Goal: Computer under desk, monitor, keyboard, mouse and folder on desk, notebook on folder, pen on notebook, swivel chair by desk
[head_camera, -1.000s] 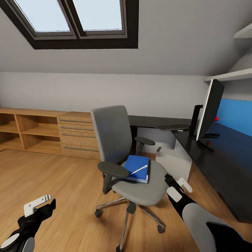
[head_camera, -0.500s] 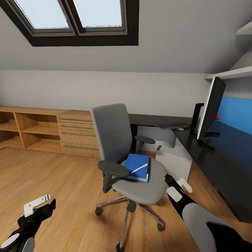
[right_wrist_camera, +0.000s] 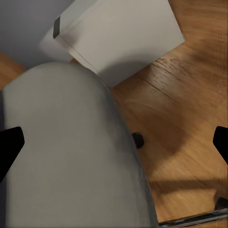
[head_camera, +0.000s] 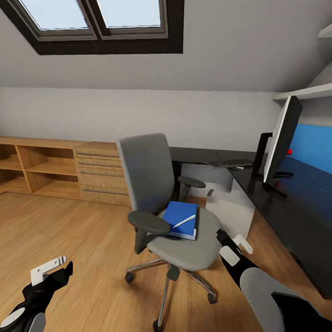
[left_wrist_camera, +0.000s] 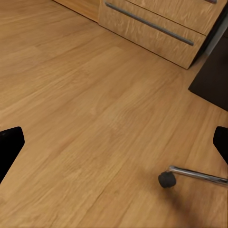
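Right now I see my right gripper [head_camera: 241, 241], jaws spread, just beside the swivel chair [head_camera: 183, 233], short of the folder [head_camera: 181, 220].

The swivel chair [head_camera: 155, 194] is grey with black armrests and a chrome base. On its seat lies a blue folder [head_camera: 179, 220] carrying a white pen [head_camera: 183, 222]. The counter [head_camera: 289, 208] is glossy black (a bright blue panel behind it). The floor [head_camera: 63, 229] is warm woodgrain, and the drawers [head_camera: 99, 175] match it.
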You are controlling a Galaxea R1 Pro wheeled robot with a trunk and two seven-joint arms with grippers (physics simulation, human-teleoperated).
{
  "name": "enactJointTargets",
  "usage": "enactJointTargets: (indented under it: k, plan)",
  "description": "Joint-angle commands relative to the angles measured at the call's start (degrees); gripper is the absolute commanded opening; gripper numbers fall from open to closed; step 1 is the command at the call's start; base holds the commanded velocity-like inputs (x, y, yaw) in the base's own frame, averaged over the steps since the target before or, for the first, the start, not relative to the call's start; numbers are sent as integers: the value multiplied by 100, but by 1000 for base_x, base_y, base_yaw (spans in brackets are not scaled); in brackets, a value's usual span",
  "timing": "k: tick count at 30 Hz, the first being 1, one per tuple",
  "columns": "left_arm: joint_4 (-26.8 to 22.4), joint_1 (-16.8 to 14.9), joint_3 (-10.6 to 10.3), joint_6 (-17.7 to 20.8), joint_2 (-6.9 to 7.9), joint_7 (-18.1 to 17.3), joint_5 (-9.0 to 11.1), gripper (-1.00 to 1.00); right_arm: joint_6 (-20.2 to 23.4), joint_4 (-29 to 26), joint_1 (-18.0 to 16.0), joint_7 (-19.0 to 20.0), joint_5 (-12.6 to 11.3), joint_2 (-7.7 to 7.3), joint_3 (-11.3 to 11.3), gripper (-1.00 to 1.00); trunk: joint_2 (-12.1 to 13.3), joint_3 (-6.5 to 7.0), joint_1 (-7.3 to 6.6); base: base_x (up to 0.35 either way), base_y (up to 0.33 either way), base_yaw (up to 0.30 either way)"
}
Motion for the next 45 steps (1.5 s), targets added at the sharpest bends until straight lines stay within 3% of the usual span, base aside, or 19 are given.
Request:
enactJointTargets:
  k: [1, 15, 19, 25, 27, 28, 31, 45]
  plan:
    - [-8, -1, 3, 18, -1, 28, 60, 100, -12, -2, -4, 6, 10, 6, -45, 100, -2, -14, 2, 289, 0, 0]
    - [19, -2, -11, 33, -2, 52, 60, 100, -5, -214, 5, 55, 3, 13, -42, 100, -2, -139, 2, 70, 0, 0]
    - [28, 2, -12, 33, -1, 53, 60, 100, 7, -554, 51, 70, -5, 15, -42, 100, -2, -174, 2, 0, 0, 0]
    - [30, 1, -12, 28, -8, 53, 60, 100, 476, -1507, 485, 66, -7, 14, -50, 100, -2, -228, 2, 0, 0, 0]
    - [30, 0, -12, 25, -7, 53, 60, 100, 620, -1615, 565, 64, -141, 0, -50, 100, -2, -246, 2, 0, 0, 0]
    - [30, 2, -11, 25, -8, 53, 60, 100, 741, -1645, 585, 61, -405, -19, -46, 100, -2, -255, 2, 0, 0, 0]
    - [30, 1, -12, 25, -8, 53, 60, 100, 823, -1651, 590, 57, -528, -25, -43, 100, -2, -281, 2, 0, 0, 0]
    - [30, 0, -4, 25, -9, 53, 60, 100, 945, -1648, 594, 55, -625, -29, -42, 100, -2, -406, 2, 0, 0, 0]
